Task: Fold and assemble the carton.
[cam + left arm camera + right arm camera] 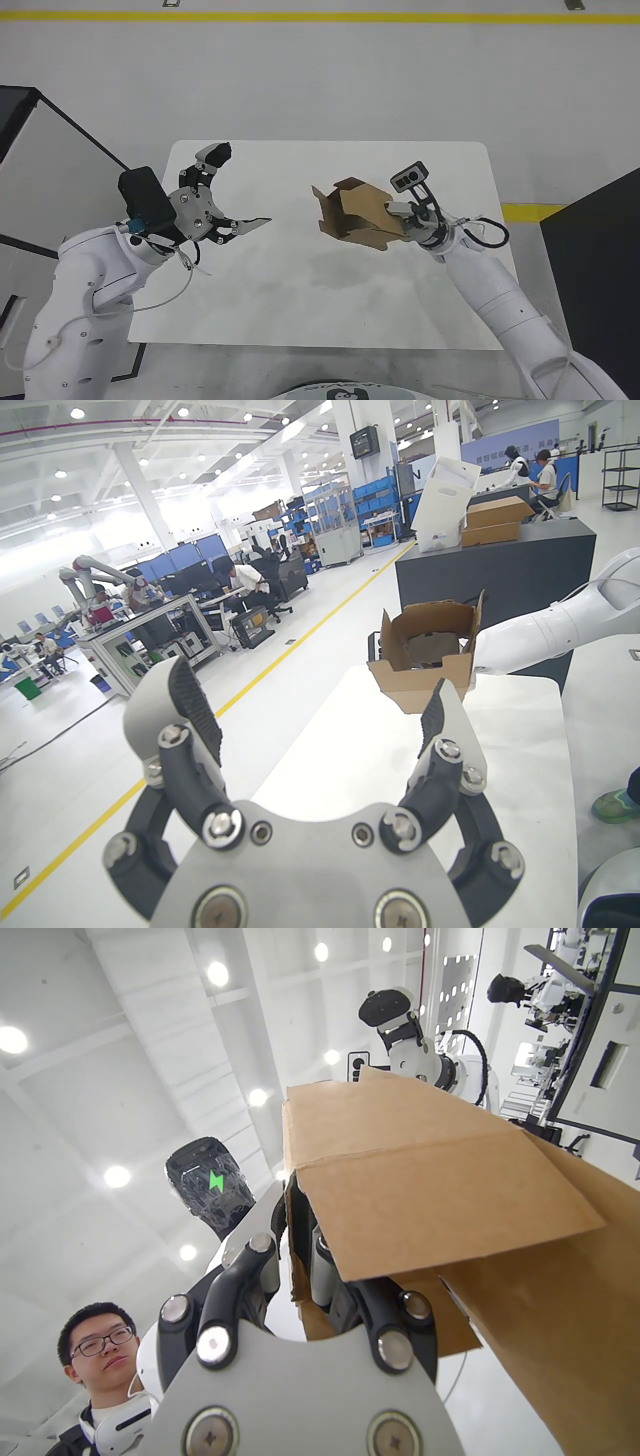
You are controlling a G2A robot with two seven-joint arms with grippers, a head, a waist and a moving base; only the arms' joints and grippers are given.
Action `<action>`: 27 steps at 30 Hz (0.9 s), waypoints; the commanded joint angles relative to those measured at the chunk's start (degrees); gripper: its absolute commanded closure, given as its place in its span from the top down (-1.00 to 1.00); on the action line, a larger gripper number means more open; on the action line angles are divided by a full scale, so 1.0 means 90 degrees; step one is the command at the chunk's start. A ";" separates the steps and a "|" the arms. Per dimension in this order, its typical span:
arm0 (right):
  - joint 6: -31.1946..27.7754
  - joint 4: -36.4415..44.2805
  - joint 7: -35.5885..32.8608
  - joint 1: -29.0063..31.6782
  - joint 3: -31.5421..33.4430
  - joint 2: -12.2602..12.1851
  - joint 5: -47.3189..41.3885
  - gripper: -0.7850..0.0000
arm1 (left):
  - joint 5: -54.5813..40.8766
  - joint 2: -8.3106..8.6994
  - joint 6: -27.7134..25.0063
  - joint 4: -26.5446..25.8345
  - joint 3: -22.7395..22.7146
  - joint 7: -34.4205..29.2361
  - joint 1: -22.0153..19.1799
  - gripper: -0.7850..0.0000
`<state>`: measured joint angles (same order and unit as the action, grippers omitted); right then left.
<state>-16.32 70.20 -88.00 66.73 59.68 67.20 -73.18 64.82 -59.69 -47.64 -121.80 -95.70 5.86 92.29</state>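
The right gripper (300, 1248) is clamped on a wall of the carton (352, 212). The left gripper (243, 187), spread wide, hangs well apart from the carton, facing its open end.

Carton (450, 1188) cut off at frame edge; right pincer (300, 1253) fingertips partly hidden behind it.

- White table (330, 300): rounded corners, lying under both the left gripper (243, 188) and the right gripper (398, 222).
- Yellow floor line (320, 16): on the grey floor, well beyond both grippers and past the table's far edge.
- Black-framed stand (12, 110): off the table, outboard of the left gripper.
- Dark counter (500, 570): far ahead of the left gripper. It carries a tilted white box (445, 505) and two stacked brown boxes (492, 520).
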 commanded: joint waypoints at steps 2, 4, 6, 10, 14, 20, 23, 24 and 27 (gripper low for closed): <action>0.0004 0.0053 0.0000 -0.0002 0.0060 -0.0012 0.0013 -1.00 | 0.0000 0.0000 0.0000 0.0000 0.0000 0.0000 0.0000 1.00; 0.0004 0.0053 0.0000 -0.0002 0.0060 -0.0012 0.0013 -1.00 | 0.0000 0.0000 0.0000 0.0000 0.0000 0.0000 0.0000 1.00; 0.0004 0.0053 0.0000 -0.0002 0.0060 -0.0012 0.0013 -1.00 | 0.0000 0.0000 0.0000 0.0000 0.0000 0.0000 0.0000 1.00; 0.0004 0.0053 0.0000 -0.0002 0.0060 -0.0012 0.0013 -1.00 | -0.0236 0.0003 0.0053 -0.0174 0.0177 -0.0366 0.0020 1.00; 0.0004 0.0053 0.0000 -0.0002 0.0060 -0.0012 0.0013 -1.00 | -0.0625 0.0025 0.0062 -0.0396 0.0186 -0.0843 0.0009 -1.00; 0.0004 0.0053 0.0000 -0.0002 0.0060 -0.0012 0.0013 -1.00 | -0.0577 0.0034 0.0003 -0.0463 0.0142 -0.0874 -0.0021 -1.00; 0.0004 0.0053 0.0000 -0.0002 0.0060 -0.0012 0.0013 -1.00 | -0.0522 0.0037 -0.0021 -0.0565 0.0187 -0.0932 -0.0049 -1.00; 0.0004 0.0053 0.0000 -0.0002 0.0060 -0.0012 0.0013 -1.00 | -0.0520 0.0040 -0.0040 -0.0632 0.0263 -0.1025 -0.0076 -1.00; 0.0004 0.0053 0.0000 -0.0002 0.0060 -0.0012 0.0013 -1.00 | -0.0788 0.0053 -0.0058 -0.0897 0.0564 -0.1489 -0.0290 -1.00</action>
<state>-16.28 70.68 -88.00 66.71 60.22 67.09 -73.06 58.70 -59.27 -47.95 -128.89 -91.74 -5.57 90.65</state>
